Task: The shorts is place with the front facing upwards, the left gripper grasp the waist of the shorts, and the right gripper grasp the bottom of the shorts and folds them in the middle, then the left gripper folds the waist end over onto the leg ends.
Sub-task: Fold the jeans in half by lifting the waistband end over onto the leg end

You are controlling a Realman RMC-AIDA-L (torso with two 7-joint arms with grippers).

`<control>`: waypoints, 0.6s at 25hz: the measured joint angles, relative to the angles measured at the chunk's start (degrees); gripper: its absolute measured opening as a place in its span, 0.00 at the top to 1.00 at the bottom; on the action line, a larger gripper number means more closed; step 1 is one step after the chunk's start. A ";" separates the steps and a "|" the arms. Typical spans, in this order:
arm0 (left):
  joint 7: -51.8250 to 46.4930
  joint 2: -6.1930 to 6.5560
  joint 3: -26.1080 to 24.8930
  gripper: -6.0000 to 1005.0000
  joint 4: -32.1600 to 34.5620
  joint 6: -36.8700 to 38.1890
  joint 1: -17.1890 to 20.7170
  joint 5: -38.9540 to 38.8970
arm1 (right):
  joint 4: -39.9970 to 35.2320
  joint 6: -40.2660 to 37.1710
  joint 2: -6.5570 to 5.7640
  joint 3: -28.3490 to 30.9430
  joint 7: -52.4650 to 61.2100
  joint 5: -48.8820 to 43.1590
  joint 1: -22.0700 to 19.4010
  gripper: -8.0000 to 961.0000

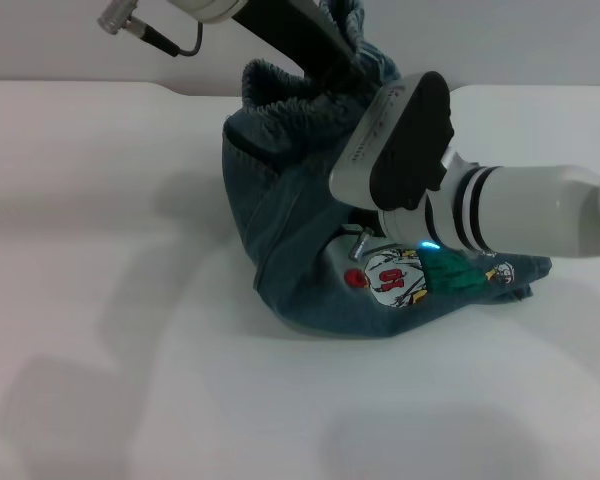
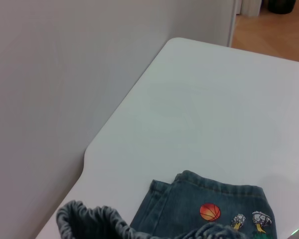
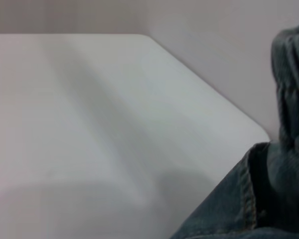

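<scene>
Shorts (image 1: 290, 230) sit mid-tabletop (image 1: 100, 300), bunched w/ the waist end lifted. Gathered waistband (image 1: 290, 90) is raised up off the surface, hanging from the left end effector (image 1: 345, 60), whose black bar comes down from the upper edge of the head view. Its tips are buried in the denim folds, so can't tell if they're apart or clamped; the fabric does hang from that spot.

Right end effector (image 1: 365, 225) is low, just below the left one, reaching in from the right side. Its grey-black camera pod (image 1: 405, 135) covers the tips in the head view, so finger state: can't tell. Blue light shows on its banded wrist (image 1: 460, 215).

Below the right end effector, the lower part of the shorts lies flat on the tabletop, w/ the cartoon patch (image 1: 395, 280) facing up right under the wrist. Leg hems (image 2: 214, 184) lie flat too; left wrist view shows them stitched and straight, w/ a basketball graphic (image 2: 210, 211) on the denim just behind the edge.

Right wrist view: a denim seam (image 3: 246, 194) close up, ruffled waistband hanging above it, bare tabletop stretching away beyond.
</scene>
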 joint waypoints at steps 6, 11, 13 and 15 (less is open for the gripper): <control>0.00 0.06 -0.02 0.94 -0.61 -0.51 0.14 0.16 | -2.62 1.40 0.01 -0.18 -1.95 -0.24 -3.08 0.99; -0.01 0.19 -0.03 0.94 -0.68 -0.98 0.53 0.26 | -4.66 1.50 -0.02 0.19 -2.18 -0.60 -5.67 0.99; -0.01 0.23 -0.02 0.94 -0.68 -1.12 0.60 0.33 | -5.20 1.71 -0.09 0.34 -2.21 -0.80 -6.71 0.99; -0.01 0.27 -0.03 0.94 -0.68 -1.26 0.67 0.37 | -5.76 2.33 -0.12 0.47 -2.23 -1.56 -7.78 0.99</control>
